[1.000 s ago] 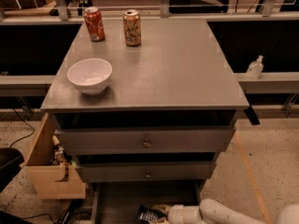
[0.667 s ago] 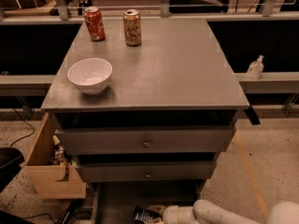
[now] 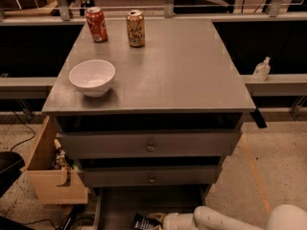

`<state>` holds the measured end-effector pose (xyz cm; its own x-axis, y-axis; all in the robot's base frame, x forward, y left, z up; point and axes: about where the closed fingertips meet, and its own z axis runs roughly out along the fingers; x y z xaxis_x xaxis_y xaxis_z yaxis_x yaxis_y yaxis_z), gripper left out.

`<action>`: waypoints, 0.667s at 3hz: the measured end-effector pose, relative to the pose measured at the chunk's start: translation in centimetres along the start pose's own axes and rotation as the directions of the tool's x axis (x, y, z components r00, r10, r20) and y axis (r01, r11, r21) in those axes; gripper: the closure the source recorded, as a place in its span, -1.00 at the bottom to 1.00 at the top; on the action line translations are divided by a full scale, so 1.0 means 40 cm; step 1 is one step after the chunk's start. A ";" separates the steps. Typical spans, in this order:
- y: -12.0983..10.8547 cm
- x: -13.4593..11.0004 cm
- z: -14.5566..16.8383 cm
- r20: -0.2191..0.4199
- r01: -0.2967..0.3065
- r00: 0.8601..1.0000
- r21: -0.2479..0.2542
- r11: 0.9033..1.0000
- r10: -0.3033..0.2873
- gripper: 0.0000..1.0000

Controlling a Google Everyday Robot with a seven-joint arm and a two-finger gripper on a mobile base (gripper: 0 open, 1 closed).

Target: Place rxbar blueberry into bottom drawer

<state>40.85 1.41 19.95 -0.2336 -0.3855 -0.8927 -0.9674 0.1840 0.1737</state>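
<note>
Gripper [image 3: 157,219], jaws opening beside flat navy-wrapped rxbar blueberry [image 3: 142,223], over grey metal bottom drawer [image 3: 122,207] | judged light, slick; best pinched across flat faces.

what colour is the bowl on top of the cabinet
The bowl is white, camera view. The gripper sits low at the bottom drawer.

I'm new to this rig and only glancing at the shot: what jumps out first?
The white arm reaches in along the bottom edge, its tool at the open bottom drawer, right by the dark-wrapped rxbar blueberry. On the grey cabinet top, a white bowl sits front left, with a red soda can and a gold can at the back.
</note>
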 end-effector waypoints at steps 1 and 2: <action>0.004 -0.001 0.004 0.002 -0.001 1.000 -0.003 1.000 0.001 0.15; 0.007 -0.002 0.008 0.003 -0.002 1.000 -0.007 1.000 0.002 -0.31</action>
<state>40.63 1.79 19.92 -0.2349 -0.3825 -0.8936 -0.9677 0.1785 0.1779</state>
